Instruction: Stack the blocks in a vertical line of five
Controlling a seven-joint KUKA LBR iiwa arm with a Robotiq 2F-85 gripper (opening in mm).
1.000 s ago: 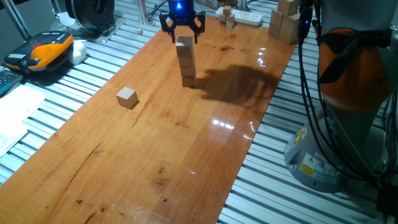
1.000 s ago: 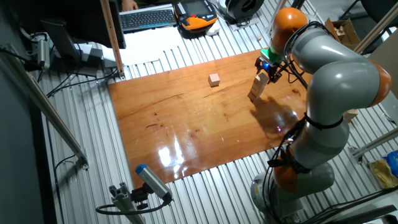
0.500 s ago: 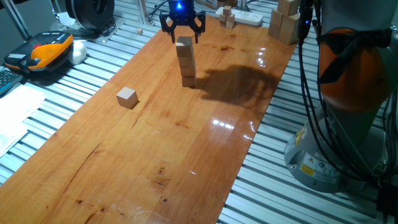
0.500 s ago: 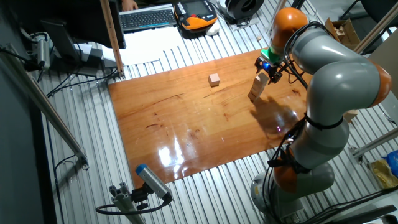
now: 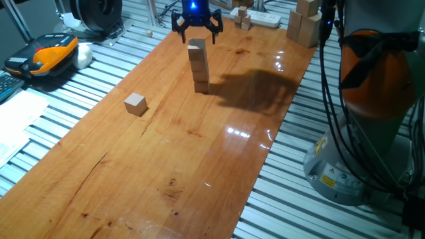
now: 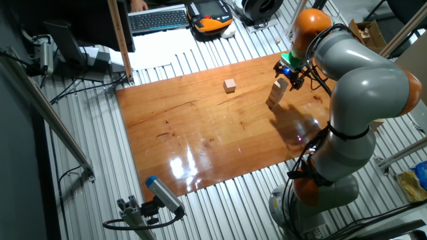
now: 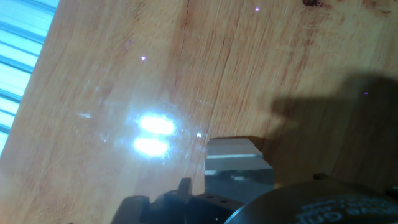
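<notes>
A: So which step is being carried out?

B: Four blocks are seen piled in a stack (image 5: 198, 65), and the gripper (image 5: 196, 30) is held just above the top one, its fingers spread wide with nothing between them. By that, the fourth placement is judged done and the fifth block (image 5: 135, 103) is still to be fetched. It lies alone on the table (image 5: 172, 166), well apart from the stack and nearer the fixed camera that faces the arm.

A: What is called for next?

B: Probably a clear lift away from the stack, a move across to the loose block, and a squared grip on it. The last placement would need to be centred, since a tall narrow pile is easily knocked.

A: Is anything shown in one view and not in another?

B: The count of four is read best from the fixed camera facing the arm. From the other fixed view the stack (image 6: 277, 92) appears as one leaning column, though the loose block (image 6: 230, 85) and the gripper (image 6: 291, 71) above the stack are plain. In the hand view mostly glare on the wood is shown; whether the pale shape at the bottom edge is a block cannot be told.
</notes>
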